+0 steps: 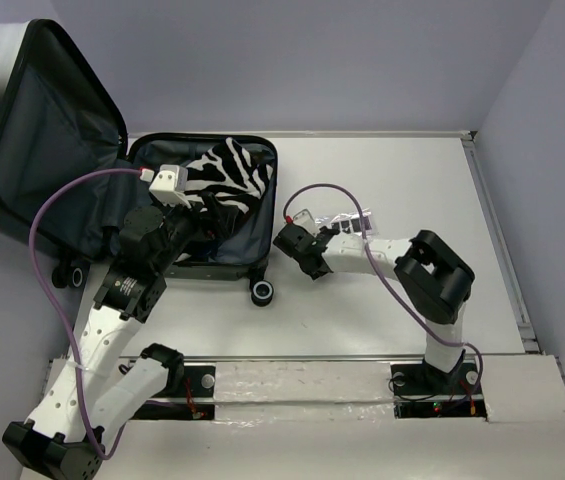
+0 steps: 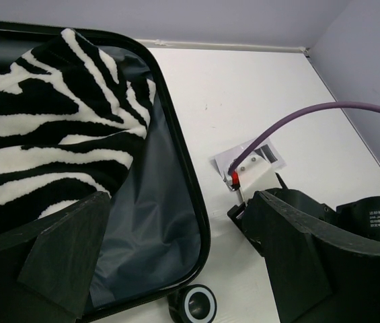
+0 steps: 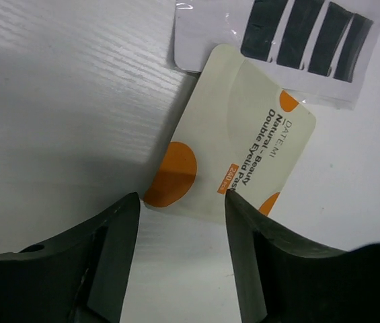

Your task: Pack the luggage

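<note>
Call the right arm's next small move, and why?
Probably close the right gripper on the orange-and-cream card. The card's near end sits between the open fingers, it lies flat on the table, and the luggage stands open nearby to receive it.

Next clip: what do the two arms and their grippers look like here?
Both the left arm and the right arm have white links with black joint housings. Each carries a purple cable that runs to a white wrist camera block with a red plug. The left gripper has broad, matte black fingers; the right gripper has slimmer black ones.
</note>
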`<action>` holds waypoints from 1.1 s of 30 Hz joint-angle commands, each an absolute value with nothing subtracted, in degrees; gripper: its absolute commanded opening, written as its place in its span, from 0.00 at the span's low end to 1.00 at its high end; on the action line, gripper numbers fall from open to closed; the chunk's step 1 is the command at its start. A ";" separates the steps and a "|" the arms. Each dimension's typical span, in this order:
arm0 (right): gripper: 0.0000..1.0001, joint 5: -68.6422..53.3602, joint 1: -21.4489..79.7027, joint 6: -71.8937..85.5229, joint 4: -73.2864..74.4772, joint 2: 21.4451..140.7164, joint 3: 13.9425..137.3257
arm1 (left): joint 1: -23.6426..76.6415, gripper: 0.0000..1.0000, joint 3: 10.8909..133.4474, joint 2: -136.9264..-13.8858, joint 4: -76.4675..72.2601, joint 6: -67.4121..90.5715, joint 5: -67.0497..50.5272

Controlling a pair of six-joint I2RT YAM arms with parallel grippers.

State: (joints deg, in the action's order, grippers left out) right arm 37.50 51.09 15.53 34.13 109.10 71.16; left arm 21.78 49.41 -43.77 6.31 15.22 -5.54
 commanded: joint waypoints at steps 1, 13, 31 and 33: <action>0.54 43.68 51.33 17.58 37.97 112.23 72.60 | 21.97 0.99 49.75 -42.80 4.04 14.24 -6.15; 0.33 48.69 51.33 19.42 37.00 116.81 73.30 | 21.97 0.99 49.66 -43.07 3.96 14.24 -6.15; 0.07 47.90 51.33 21.09 30.68 104.08 69.53 | 22.50 0.97 49.57 -43.86 3.78 14.50 -6.85; 0.07 45.11 51.33 20.57 28.31 98.30 66.21 | 22.59 0.97 49.40 -44.38 3.52 14.59 -7.90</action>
